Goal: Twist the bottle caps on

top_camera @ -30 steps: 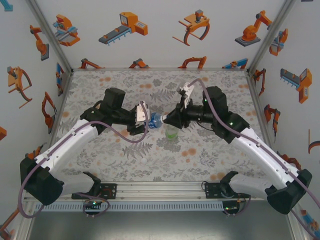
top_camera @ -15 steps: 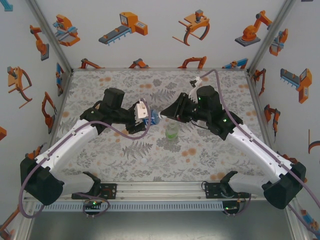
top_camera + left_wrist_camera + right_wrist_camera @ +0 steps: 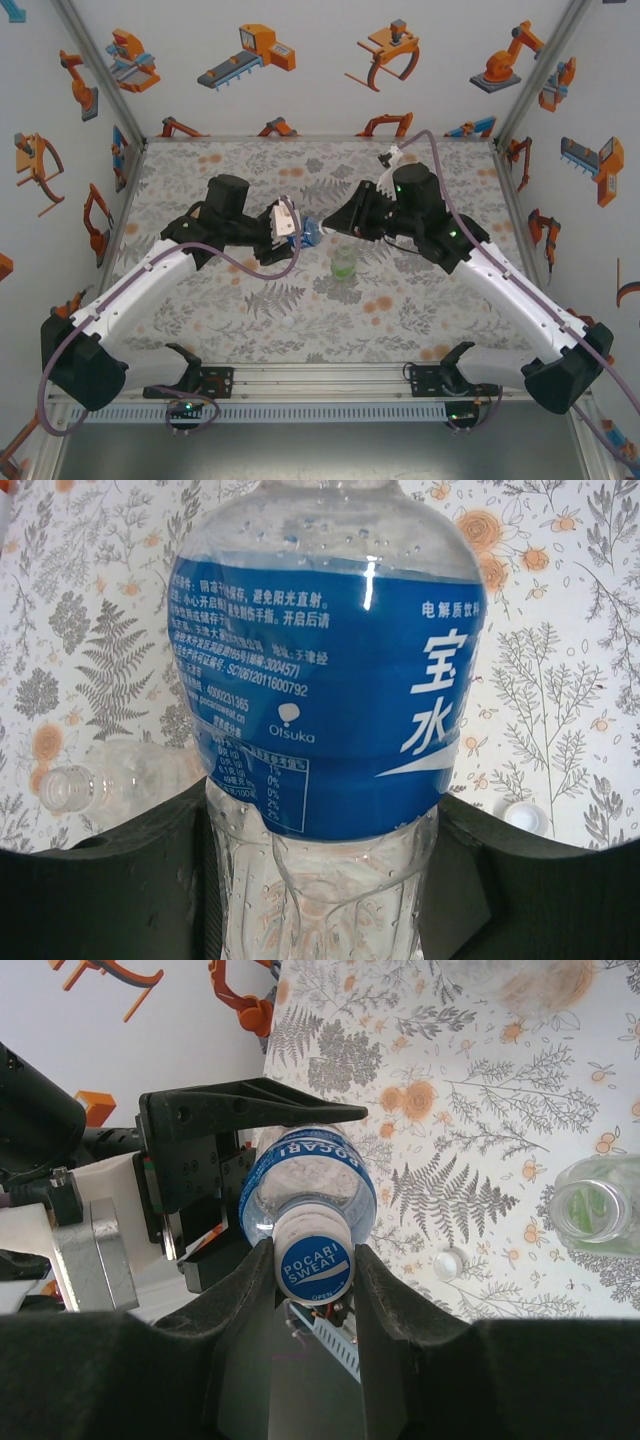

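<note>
Left jaws clamped on blue-label bottle [image 3: 330,680], right jaws clamped on its cap [image 3: 316,1266]; green bottle [image 3: 344,263] upright nearby

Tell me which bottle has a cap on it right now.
The blue-label bottle: its cap sits on the neck. The green bottle stands open-mouthed; the clear bottle lies uncapped.
</note>
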You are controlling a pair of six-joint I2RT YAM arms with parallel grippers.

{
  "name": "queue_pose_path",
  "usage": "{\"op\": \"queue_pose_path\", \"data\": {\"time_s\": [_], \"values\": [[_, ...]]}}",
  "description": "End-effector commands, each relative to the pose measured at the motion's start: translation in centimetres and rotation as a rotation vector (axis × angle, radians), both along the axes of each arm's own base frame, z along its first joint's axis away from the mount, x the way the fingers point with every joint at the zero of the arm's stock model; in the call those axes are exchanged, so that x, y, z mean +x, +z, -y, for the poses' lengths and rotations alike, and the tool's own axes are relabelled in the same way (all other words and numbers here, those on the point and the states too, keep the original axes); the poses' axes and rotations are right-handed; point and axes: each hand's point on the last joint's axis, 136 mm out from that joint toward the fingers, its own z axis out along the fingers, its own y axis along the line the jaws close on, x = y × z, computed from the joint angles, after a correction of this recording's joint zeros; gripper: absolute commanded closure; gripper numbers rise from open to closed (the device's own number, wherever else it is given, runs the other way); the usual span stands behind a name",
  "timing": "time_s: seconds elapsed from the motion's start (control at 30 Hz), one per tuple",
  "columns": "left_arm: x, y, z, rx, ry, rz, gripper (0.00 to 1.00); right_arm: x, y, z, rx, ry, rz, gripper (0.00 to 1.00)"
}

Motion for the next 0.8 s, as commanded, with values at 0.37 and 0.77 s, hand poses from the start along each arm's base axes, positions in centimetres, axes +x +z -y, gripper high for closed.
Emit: {"op": "queue_pose_path", "data": {"time_s": [0.37, 0.77], "values": [[-1.0, 2.6, 1.3, -0.084, -0.073, 0.042, 1.0, -1.2, 2.3, -0.8, -0.014, 0.108, 0.116, 0.56], [-1.6, 2.9, 1.4, -0.096, -0.106, 0.045, 1.0, -1.7, 4.6, -0.1, -0.098, 0.177, 0.357, 0.34]]}}
